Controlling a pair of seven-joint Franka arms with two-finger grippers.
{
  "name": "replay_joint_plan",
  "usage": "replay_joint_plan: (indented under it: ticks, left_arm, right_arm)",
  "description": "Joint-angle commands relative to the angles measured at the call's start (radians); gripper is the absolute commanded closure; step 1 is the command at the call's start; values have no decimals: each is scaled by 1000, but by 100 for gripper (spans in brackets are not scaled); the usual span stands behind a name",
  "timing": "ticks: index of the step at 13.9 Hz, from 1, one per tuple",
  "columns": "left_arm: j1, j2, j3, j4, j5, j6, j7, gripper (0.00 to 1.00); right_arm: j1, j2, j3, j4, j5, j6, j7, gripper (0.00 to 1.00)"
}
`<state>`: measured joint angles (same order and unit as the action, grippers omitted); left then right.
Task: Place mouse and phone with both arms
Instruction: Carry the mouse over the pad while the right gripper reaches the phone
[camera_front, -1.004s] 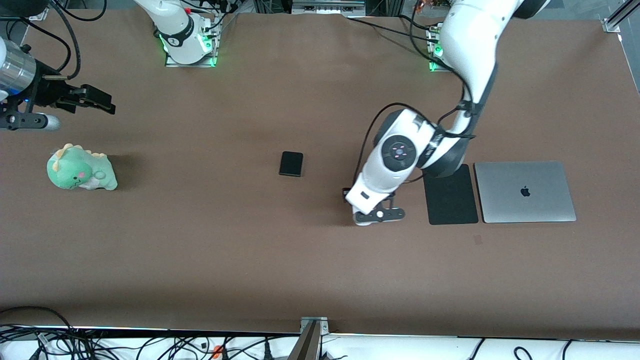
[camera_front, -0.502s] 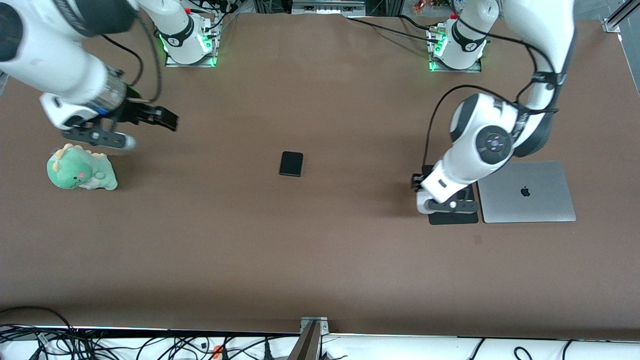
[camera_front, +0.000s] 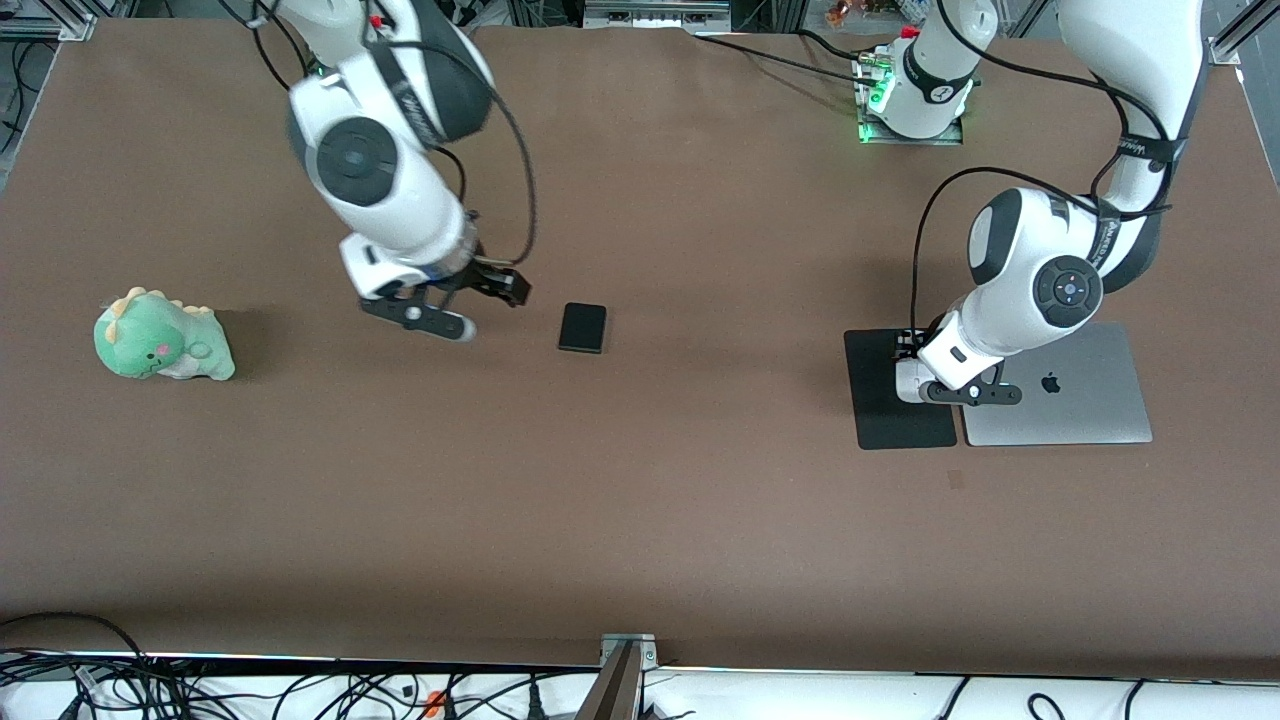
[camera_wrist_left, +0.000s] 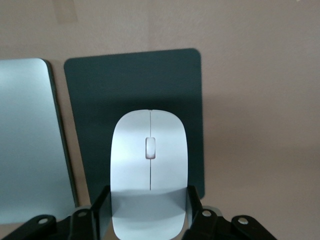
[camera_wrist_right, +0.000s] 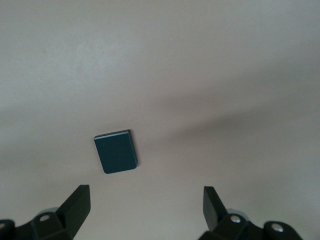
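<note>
Front view: two arms, one phone (camera_front: 582, 327) flat mid-table, right gripper (camera_front: 470, 300) spread wide just beside it. Left gripper (camera_wrist_left: 148, 215) clamped on one mouse (camera_wrist_left: 148, 165), over one black pad (camera_front: 898, 390) beside one laptop (camera_front: 1070, 400).

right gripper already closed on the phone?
No: in the right wrist view the right gripper has its fingers spread wide with nothing between them, and the phone lies apart on the table.

Smooth white mouse (camera_wrist_left: 149, 165), matt black pad (camera_wrist_left: 120, 85)
</note>
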<state>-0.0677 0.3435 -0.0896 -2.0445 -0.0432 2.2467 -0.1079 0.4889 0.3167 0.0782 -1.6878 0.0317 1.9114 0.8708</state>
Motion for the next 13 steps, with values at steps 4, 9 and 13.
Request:
replay_joint_plan:
  ticks: [4, 9, 13]
  left_arm:
    - [43, 81, -15, -5, 6, 96, 74, 42]
    - [68, 137, -15, 0, 8, 142, 85, 37]
    - [71, 137, -15, 0, 8, 136, 100, 0]
  right_arm:
    - [135, 146, -11, 20, -145, 133, 165, 0]
    - [146, 219, -9, 17, -138, 269, 166, 0]
    - [165, 268, -9, 11, -131, 391, 169, 0]
